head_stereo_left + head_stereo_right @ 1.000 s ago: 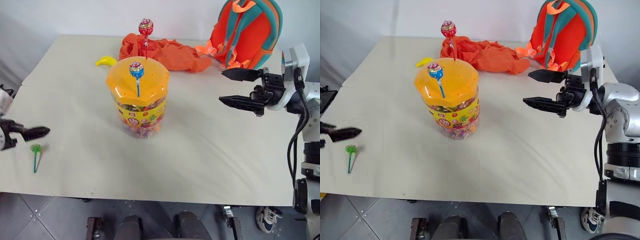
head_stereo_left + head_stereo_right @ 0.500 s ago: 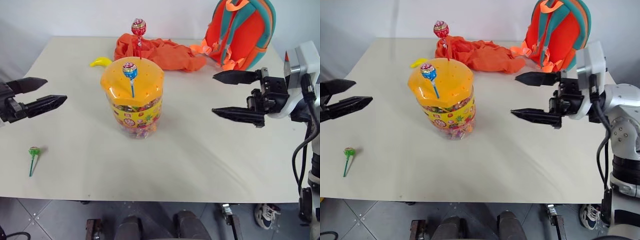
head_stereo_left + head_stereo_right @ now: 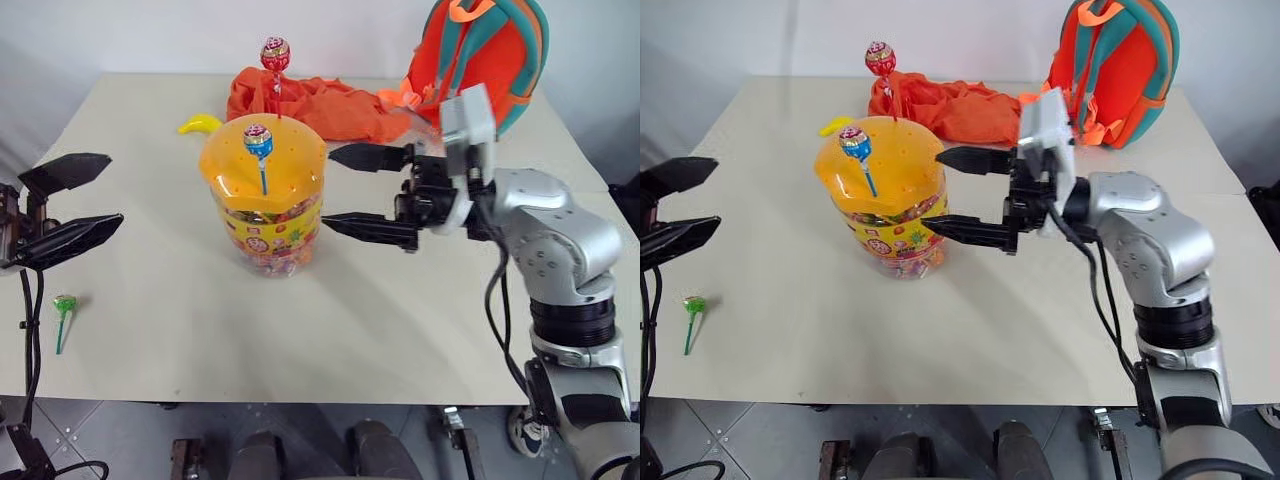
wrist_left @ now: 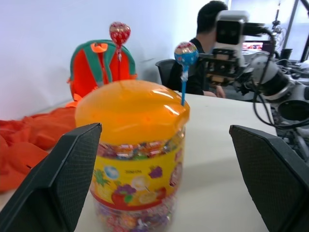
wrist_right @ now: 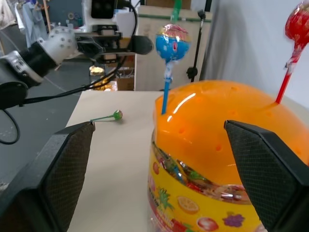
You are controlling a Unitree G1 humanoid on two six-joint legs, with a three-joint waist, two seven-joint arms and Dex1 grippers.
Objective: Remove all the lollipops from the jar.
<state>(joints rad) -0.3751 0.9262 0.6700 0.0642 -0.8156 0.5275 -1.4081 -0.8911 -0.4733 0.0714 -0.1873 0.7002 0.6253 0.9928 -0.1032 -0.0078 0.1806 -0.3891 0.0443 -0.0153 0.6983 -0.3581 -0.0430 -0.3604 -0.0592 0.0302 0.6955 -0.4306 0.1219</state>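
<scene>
I see a wide beige table (image 3: 420, 330) against a plain white wall (image 3: 150, 35). Below its near edge lies grey tiled floor (image 3: 110, 440).

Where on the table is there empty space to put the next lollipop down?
The table's front strip is bare from the green lollipop across to its right corner, and so is its far left corner. It is crowded round the jar, flanked by the right gripper, and behind it by the orange cloth, backpack and banana toy.

No readable text anywhere; jar (image 4: 133, 159) label shows fruit pictures and tiny print (too small to make out).
</scene>
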